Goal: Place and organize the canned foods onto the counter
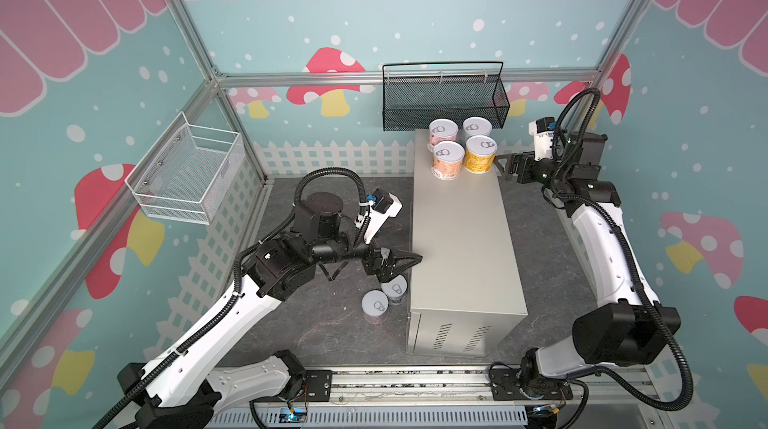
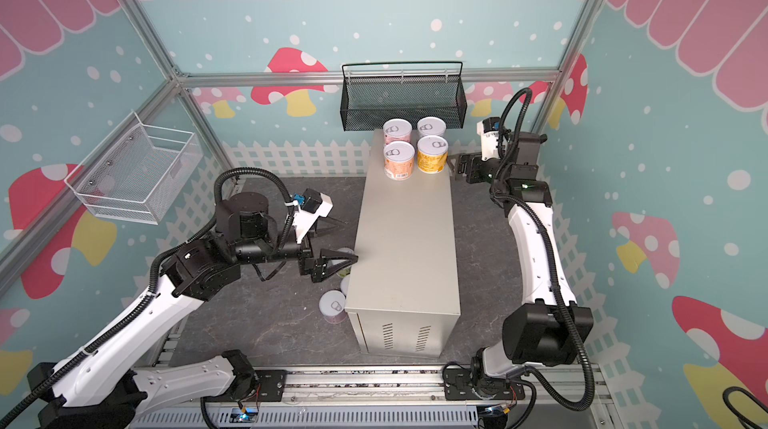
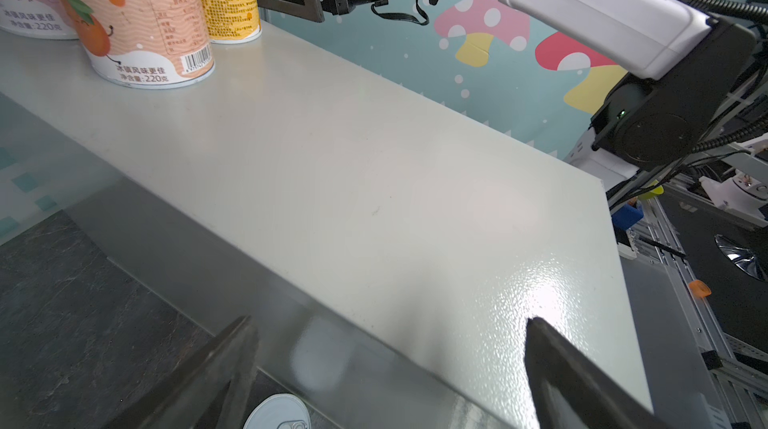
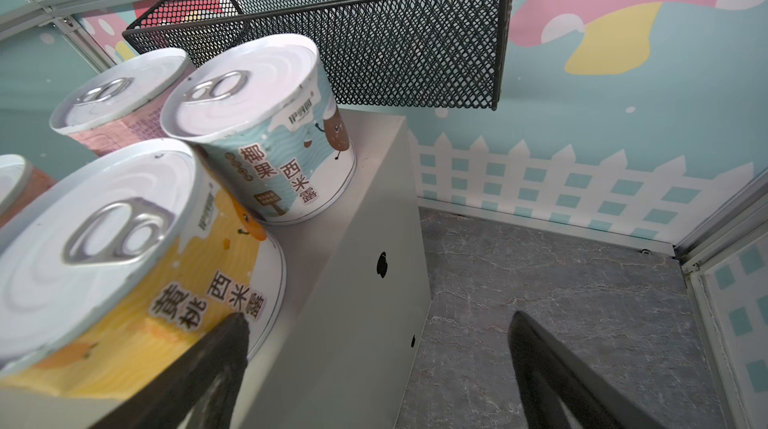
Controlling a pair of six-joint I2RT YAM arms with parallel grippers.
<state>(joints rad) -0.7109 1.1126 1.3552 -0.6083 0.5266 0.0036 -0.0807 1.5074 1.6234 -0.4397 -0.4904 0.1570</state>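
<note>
Two upright cans (image 1: 375,305) sit on the floor (image 1: 332,335) just below the left gripper's (image 3: 390,323) open, empty fingers (image 3: 561,368); the right gripper (image 4: 377,316), also open and empty, is well apart.

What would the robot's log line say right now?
counter: four cans at far end | floor cans: beside counter | left hand: open, empty | right hand: open, beside yellow can
</note>
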